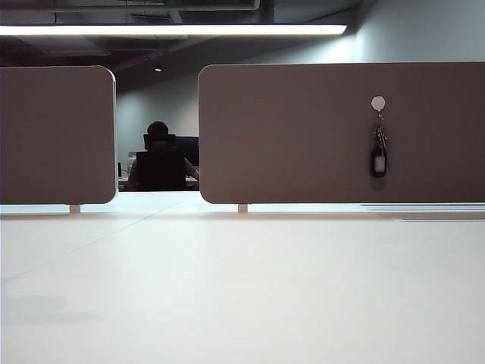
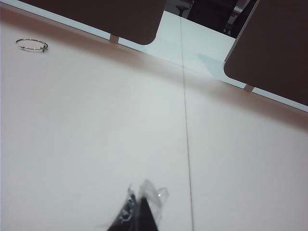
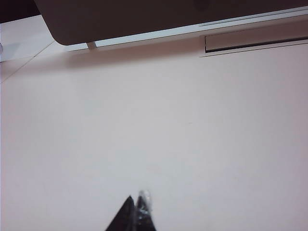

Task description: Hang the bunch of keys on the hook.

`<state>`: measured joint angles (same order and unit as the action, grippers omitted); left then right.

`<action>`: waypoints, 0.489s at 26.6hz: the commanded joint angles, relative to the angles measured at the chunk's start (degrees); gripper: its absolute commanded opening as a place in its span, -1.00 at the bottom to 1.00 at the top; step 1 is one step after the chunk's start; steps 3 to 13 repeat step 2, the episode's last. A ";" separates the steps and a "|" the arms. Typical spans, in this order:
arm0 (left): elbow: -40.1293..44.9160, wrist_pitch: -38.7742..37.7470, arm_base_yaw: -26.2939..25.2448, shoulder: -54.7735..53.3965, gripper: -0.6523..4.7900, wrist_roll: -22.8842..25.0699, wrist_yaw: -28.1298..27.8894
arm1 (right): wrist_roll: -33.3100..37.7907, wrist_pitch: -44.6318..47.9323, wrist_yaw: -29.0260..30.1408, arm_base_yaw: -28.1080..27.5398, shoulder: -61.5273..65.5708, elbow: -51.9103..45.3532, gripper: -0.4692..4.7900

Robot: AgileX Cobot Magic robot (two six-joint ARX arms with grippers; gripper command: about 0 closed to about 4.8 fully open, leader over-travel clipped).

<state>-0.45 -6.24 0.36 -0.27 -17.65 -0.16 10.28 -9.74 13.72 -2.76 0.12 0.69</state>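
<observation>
Partition panel (image 1: 303, 133), brown, far right of table (image 1: 227, 288): carries hook (image 1: 378, 102) with bunch of keys (image 1: 379, 155) hanging beneath it, fob lowest; hanging judged complete. Left gripper (image 2: 139, 211) and right gripper (image 3: 136, 211): both over near bare tabletop, fingers closed together, holding nothing. Loose wire ring (image 2: 32, 45): far left of table.

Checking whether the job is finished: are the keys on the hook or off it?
On: the bunch of keys dangles from the hook on the brown panel.
</observation>
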 commanded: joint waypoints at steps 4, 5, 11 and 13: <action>0.00 0.59 -0.07 -0.04 -0.76 0.09 0.17 | 0.22 0.57 0.15 0.02 0.00 -0.09 -0.77; 0.00 0.59 -0.07 -0.04 -0.76 0.09 0.17 | 0.22 0.57 0.15 0.02 0.00 -0.09 -0.77; 0.00 0.59 -0.07 -0.04 -0.76 0.09 0.17 | 0.22 0.57 0.15 0.02 0.00 -0.09 -0.77; 0.00 0.59 -0.07 -0.04 -0.76 0.09 0.17 | 0.22 0.57 0.15 0.02 0.00 -0.09 -0.77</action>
